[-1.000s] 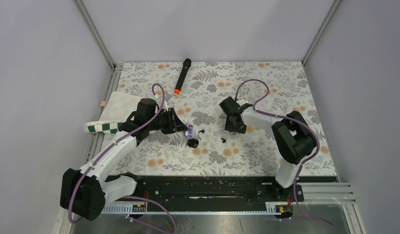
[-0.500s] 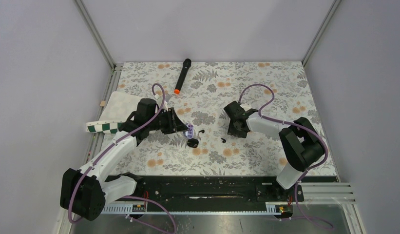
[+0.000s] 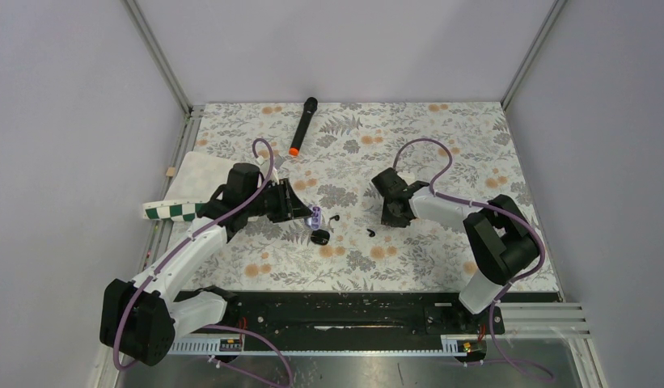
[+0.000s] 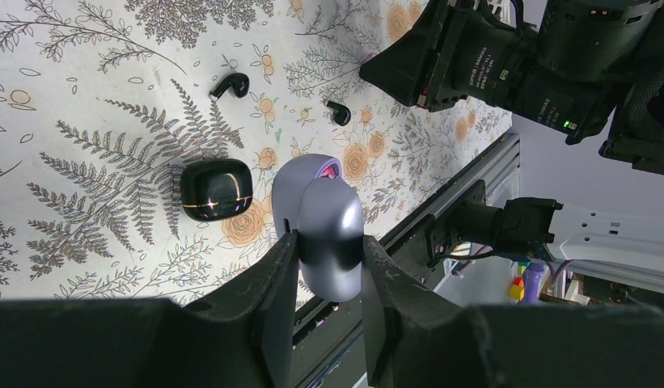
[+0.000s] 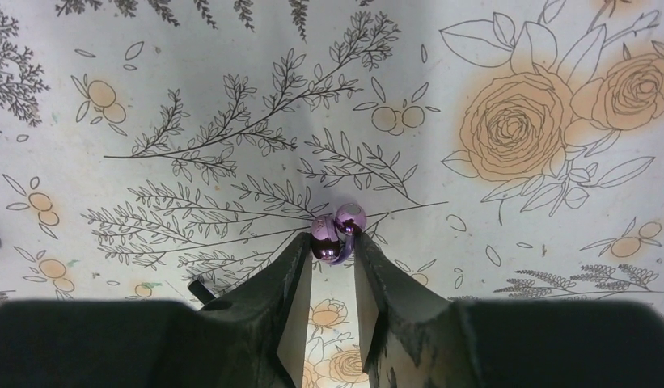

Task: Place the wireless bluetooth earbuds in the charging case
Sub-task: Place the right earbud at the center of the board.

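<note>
Right gripper (image 5: 332, 247) has closed on purple earbud (image 5: 337, 229); left gripper (image 4: 328, 244) clasps lavender case (image 4: 322, 194).

You have bright, even light from above, with soft, faint shadows. A glare stripe crosses the black case (image 4: 216, 188); below it the left gripper (image 4: 330, 241) reads dark and blurred, perhaps from closeness to your lens.

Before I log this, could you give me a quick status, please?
Left gripper shut on lavender case. Right gripper pinching purple earbud. Black case, two black earbuds lie loose.
</note>
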You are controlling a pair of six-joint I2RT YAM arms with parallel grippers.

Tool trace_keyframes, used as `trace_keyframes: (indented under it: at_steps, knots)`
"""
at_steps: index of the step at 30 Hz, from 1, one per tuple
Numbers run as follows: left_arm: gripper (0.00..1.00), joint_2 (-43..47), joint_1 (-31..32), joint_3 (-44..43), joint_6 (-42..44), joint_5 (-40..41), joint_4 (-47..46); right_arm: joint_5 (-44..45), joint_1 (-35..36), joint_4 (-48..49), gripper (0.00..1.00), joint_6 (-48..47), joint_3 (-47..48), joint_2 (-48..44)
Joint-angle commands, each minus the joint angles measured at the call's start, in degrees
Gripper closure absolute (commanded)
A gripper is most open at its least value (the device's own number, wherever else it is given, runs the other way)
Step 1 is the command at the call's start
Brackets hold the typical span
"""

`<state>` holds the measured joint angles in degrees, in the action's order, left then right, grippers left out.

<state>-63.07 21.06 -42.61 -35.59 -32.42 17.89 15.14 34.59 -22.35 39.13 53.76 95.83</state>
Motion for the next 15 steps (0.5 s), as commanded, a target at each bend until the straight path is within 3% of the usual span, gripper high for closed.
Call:
trace_keyframes:
  at_steps: [1, 15]
  knots:
    - [1.0, 1.18, -0.23, -0.71, 0.49, -0.99, -2.16, -1.32, 0.48, 0.45, 0.71, -5.21, -0.8, -0.46]
    - [1.0, -0.05, -0.19, -1.27, 0.88, -1.26, -2.49, -3.61, 0.48, -5.81, 0.73, -12.56, 2.72, -4.25]
